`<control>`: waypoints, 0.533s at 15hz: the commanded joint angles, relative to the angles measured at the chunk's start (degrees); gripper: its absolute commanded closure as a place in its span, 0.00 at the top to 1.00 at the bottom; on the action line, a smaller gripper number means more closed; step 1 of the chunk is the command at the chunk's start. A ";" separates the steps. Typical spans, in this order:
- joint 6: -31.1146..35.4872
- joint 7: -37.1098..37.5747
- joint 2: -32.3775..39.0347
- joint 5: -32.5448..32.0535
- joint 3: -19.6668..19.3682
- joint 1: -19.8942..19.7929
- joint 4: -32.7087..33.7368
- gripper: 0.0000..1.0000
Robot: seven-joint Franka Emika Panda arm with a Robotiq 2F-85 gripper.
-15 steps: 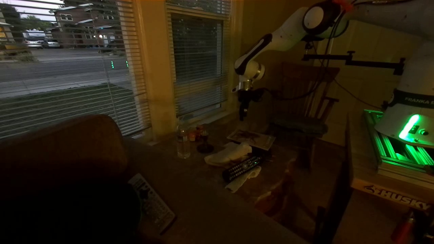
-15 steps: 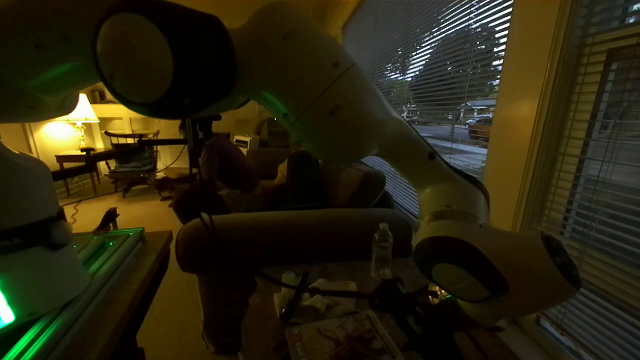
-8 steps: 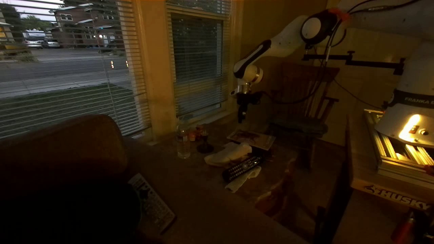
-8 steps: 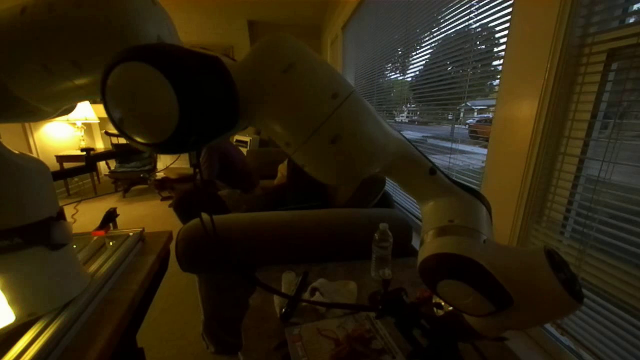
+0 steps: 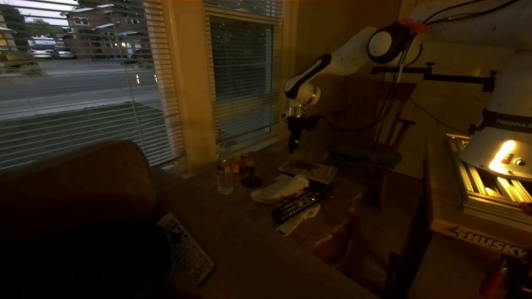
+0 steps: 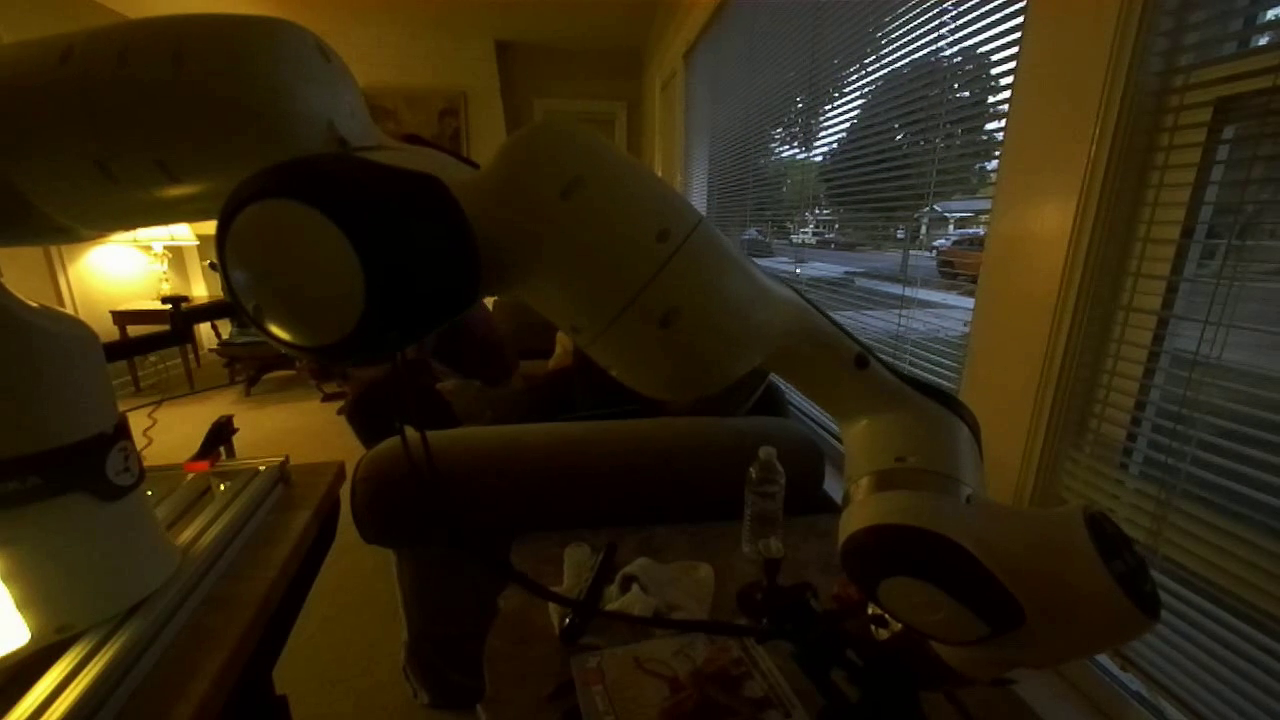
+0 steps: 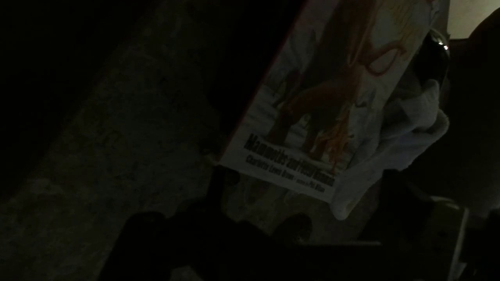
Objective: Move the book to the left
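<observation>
1. The gripper (image 5: 293, 148) hangs above the tabletop (image 6: 690, 540), pointing down — in an exterior view a gap shows between its tips and the book (image 5: 307, 170).
2. Its fingers (image 7: 216, 191) stand wide apart in the dim wrist view, with the lettered edge of the book appearing between them.
3. The book lies flat on the tabletop, picture side up, reddish-orange on pale; the word "Mammoths" is legible.
4. A crumpled white cloth (image 5: 280, 190) lies just beside the book — whether the two touch is hard to tell.
5. A black remote control (image 5: 296, 207) lies beside the cloth.
6. A clear bottle (image 5: 225, 178) stands upright near a dark stand (image 5: 251, 180).
</observation>
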 commanded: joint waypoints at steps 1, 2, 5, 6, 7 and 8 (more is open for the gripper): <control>-2.09 1.04 3.02 -0.75 -0.25 0.84 4.88 1.00; -1.90 1.12 3.29 -0.78 -0.35 0.97 5.19 1.00; -2.03 1.39 3.88 -0.89 -0.68 1.23 6.01 1.00; -1.85 1.38 4.07 -0.96 -0.85 1.34 6.18 1.00; -1.77 1.42 4.26 -0.99 -1.00 1.42 6.39 1.00; -1.33 1.76 3.77 -2.56 0.23 0.77 5.54 1.00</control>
